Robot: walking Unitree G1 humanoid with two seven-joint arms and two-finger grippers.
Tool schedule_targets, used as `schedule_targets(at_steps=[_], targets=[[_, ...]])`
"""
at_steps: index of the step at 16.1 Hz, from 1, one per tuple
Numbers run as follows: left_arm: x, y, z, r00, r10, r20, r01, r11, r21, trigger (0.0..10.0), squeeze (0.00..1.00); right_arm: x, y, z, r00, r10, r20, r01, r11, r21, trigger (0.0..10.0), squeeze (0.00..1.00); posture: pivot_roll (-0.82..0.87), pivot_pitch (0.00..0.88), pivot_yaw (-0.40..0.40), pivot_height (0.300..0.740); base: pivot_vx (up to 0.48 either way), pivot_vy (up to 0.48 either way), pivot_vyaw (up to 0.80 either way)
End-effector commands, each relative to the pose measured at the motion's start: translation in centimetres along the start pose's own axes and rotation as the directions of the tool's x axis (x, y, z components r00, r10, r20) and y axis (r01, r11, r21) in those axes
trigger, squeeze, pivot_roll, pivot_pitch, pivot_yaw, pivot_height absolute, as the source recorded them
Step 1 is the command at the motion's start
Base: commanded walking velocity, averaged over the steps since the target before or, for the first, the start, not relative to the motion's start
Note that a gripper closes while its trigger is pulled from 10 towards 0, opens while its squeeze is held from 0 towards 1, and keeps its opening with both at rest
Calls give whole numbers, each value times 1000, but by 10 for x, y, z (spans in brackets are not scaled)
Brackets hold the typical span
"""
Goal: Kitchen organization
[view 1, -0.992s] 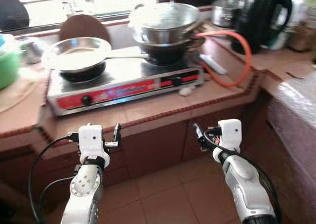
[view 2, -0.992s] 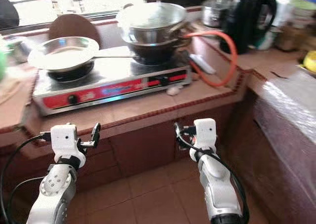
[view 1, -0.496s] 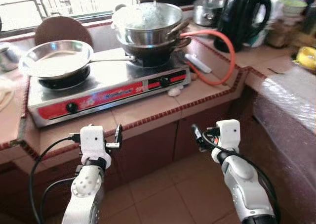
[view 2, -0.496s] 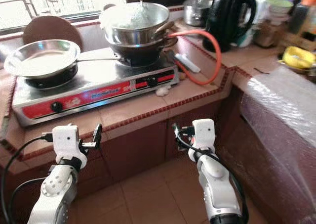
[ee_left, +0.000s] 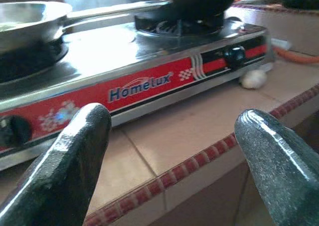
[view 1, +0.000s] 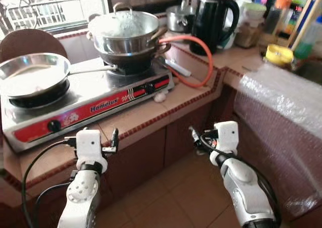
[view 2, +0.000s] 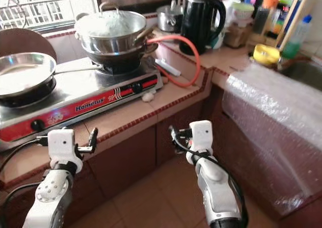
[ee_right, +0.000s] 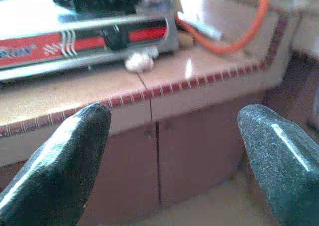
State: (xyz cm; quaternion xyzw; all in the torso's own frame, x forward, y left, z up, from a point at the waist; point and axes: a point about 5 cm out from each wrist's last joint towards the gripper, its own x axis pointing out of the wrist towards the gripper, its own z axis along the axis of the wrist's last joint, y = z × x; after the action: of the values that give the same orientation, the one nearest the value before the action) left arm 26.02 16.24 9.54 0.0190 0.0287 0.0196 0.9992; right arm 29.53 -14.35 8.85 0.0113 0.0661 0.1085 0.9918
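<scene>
Both grippers spread and empty, held low before the tiled counter.

Left gripper (ee_left: 172, 151) and right gripper (ee_right: 174, 151) gaping, clear of the counter edge (view 1: 151, 122). Beyond, on the red stove (view 1: 85, 104): steel frying pan (view 1: 30, 77), probably light, rigid, slick, best taken by its long handle (view 1: 93, 70); lidded pot (view 1: 123, 26) stacked over a dark wok, likely heavy, liable to slide.

Kitchen counter with two-burner gas stove (view 1: 90, 99).
A steel frying pan (view 1: 30, 76) sits on one burner, stacked lidded pots (view 1: 123, 36) on the other. An orange hose (view 1: 193, 62) loops beside a black kettle (view 1: 211, 16); bubble wrap (view 1: 282, 94) covers the adjoining counter.
</scene>
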Motion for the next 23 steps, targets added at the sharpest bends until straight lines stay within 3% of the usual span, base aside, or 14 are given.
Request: schedule_targets(at_steps=[1, 10, 12, 17, 19, 22, 23], targets=[[1, -5, 4, 1000, -20, 11, 20, 1000, 5, 10000, 0, -1, -8, 3, 999, -36, -1, 36, 999, 15, 10000, 0, -103, 0, 61, 740, 0, 0, 0], [-1, -3, 1, 1000, -25, -2, 25, 1000, -6, 10000, 0, -3, -12, 7, 998, -46, 37, 51, 986, -156, 10000, 0, -103, 0, 60, 740, 0, 0, 0], [-1, -3, 0, 1000, -15, -10, 15, 999, -41, 10000, 0, -1, -12, 7, 999, -42, 4, 43, 997, -59, 10000, 0, -102, 0, 59, 740, 0, -150, 0], [-1, -3, -1, 1000, -24, -19, 23, 999, -36, 10000, 0, -3, -3, 4, 1000, 24, -5, -24, 1000, -12, 10000, 0, -104, 0, 65, 740, 0, -315, 0], [-1, -3, -2, 999, -29, -24, 28, 999, -35, 10000, 0, -3, -1, 5, 999, 41, 0, -41, 999, -16, 10000, 0, -106, 0, 68, 740, 0, -345, 0], [0, -4, -1, 999, -38, -23, 37, 999, -36, 10000, 0, -2, -7, 6, 1000, -23, 5, 23, 995, -96, 10000, 0, -111, 0, 75, 740, 0, -372, 0], [0, -4, -1, 999, -40, -24, 39, 999, -35, 10000, 0, -2, -8, 5, 999, -35, 0, 35, 996, -77, 10000, 0, -113, 0, 77, 740, 0, -375, 0]])
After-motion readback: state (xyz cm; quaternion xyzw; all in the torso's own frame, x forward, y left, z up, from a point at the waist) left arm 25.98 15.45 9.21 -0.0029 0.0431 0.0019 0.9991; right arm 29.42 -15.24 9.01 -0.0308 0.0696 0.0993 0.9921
